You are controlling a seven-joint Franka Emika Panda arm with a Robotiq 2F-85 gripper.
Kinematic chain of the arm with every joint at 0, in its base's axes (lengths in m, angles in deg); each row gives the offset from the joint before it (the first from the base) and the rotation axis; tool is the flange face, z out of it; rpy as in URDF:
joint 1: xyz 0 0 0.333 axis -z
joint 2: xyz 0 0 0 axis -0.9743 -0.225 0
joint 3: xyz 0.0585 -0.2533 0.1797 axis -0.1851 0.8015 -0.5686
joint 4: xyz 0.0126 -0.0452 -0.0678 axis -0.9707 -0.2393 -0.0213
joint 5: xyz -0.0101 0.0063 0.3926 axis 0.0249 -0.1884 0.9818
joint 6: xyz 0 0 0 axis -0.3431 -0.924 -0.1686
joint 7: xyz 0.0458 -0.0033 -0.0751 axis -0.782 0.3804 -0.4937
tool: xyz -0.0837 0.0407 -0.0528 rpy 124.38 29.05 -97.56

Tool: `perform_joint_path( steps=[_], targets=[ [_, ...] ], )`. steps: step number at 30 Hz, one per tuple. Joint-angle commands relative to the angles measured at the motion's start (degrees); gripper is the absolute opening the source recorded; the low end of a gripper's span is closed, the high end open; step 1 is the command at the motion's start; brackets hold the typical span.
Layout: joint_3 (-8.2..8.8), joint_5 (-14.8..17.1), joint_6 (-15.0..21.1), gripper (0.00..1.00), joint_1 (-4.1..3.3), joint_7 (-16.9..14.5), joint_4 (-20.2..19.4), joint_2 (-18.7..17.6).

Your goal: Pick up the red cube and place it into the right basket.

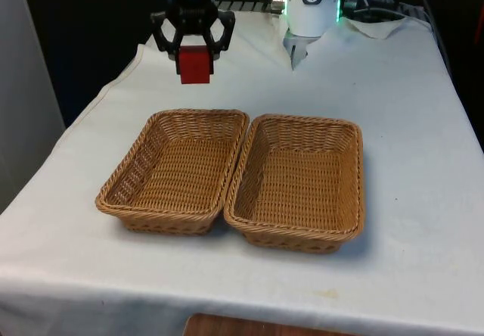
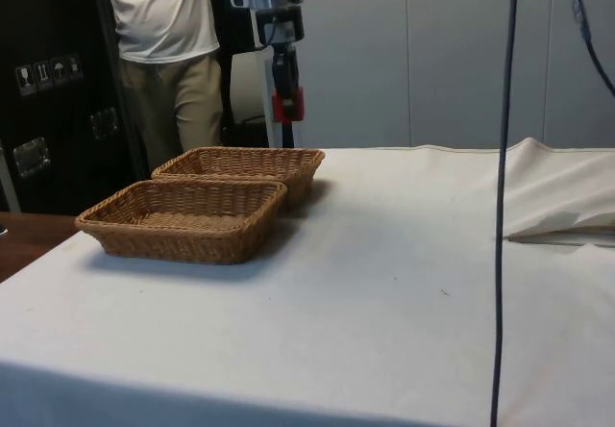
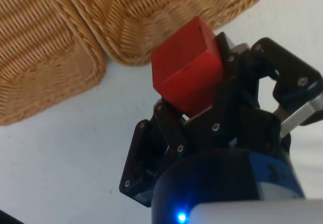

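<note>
End effector [image 1: 193,57] raised above table, pointing down; fingers clamped on load

Two baskets sit side by side on the table [image 1: 423,162], long sides touching: the left basket [image 1: 175,171] toward the front view's left edge, the right basket [image 1: 299,183] nearer the table's middle. The gripper [image 1: 193,47] holds the cube [image 1: 194,64] in the air behind the left basket, toward the far edge. A person [image 2: 163,42] stands beyond the table's edge behind the baskets in the side view.
</note>
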Motion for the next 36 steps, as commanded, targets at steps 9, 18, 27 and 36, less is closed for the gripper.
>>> perform_joint_path(
  steps=[9, 18, 27, 36],
  targets=[
    [0.06, 5.44, 0.52, 0.02, 0.29, -1.09, 4.24, -4.81],
    [-0.63, 10.89, 2.58, 0.02, 1.03, -1.89, 7.51, -9.68],
    [-0.46, 16.04, 3.32, 0.02, 1.6, -2.52, 11.75, -15.93],
    [-0.17, 19.6, 2.98, 0.02, 1.83, -1.6, 16.33, -21.66]
  ],
)
